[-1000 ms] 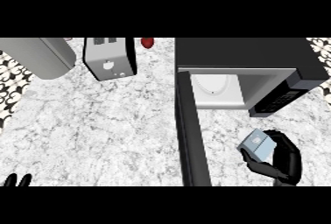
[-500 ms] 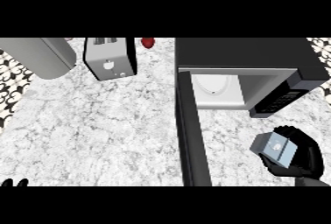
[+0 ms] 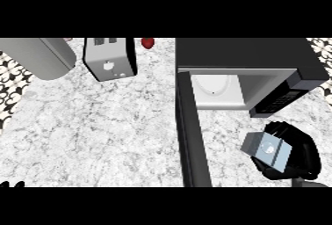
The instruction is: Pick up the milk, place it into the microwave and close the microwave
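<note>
A blue-grey milk carton (image 3: 267, 150) sits in my right hand (image 3: 297, 154), whose fingers and thumb curl round it at the lower right, in front of the microwave. The black microwave (image 3: 246, 57) stands at the upper right with its door (image 3: 193, 132) swung open toward me, showing a white cavity with a round turntable (image 3: 214, 86). The carton is below and to the right of the opening, near the keypad (image 3: 280, 100). Only the fingertips of my left hand (image 3: 12, 184) show at the bottom left edge.
A silver toaster (image 3: 110, 59) stands at the back centre, a grey rounded container (image 3: 35, 57) at the back left, and a small red object (image 3: 148, 42) to the right of the toaster. The open door runs down the counter as a dark bar left of my right hand.
My right hand has carried the milk carton rightward and slightly down, then a little up toward the microwave front. The left hand has sunk lower at the bottom left edge.
</note>
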Motion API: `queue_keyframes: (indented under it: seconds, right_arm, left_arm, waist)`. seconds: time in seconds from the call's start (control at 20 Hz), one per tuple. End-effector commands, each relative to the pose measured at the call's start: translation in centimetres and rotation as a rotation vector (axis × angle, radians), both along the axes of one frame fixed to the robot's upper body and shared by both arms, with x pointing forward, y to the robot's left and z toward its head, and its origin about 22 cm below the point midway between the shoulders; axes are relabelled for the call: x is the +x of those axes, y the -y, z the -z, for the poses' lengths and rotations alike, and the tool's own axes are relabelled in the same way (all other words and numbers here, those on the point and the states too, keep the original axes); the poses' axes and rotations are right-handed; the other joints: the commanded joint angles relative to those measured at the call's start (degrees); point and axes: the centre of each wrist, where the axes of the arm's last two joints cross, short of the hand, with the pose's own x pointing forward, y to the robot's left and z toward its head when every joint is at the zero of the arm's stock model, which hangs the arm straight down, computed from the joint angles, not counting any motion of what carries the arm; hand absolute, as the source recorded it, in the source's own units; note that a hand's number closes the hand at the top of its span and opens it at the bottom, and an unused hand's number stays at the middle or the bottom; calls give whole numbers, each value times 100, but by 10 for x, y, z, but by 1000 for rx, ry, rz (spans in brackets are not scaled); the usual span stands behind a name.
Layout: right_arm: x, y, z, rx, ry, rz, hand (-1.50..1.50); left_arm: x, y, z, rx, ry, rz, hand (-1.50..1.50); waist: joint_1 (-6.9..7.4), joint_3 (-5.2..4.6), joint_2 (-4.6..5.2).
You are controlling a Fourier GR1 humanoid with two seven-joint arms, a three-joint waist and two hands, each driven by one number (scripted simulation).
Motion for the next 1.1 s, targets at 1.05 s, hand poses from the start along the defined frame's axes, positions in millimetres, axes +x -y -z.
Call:
queue_keyframes:
  seconds: [1.05]
  right_arm:
    - [150,-88,-57,-198,-72,81,150]
  left_arm:
    - [8,-5,6,1,-2,42,-150]
  waist:
    - [303,12,94]
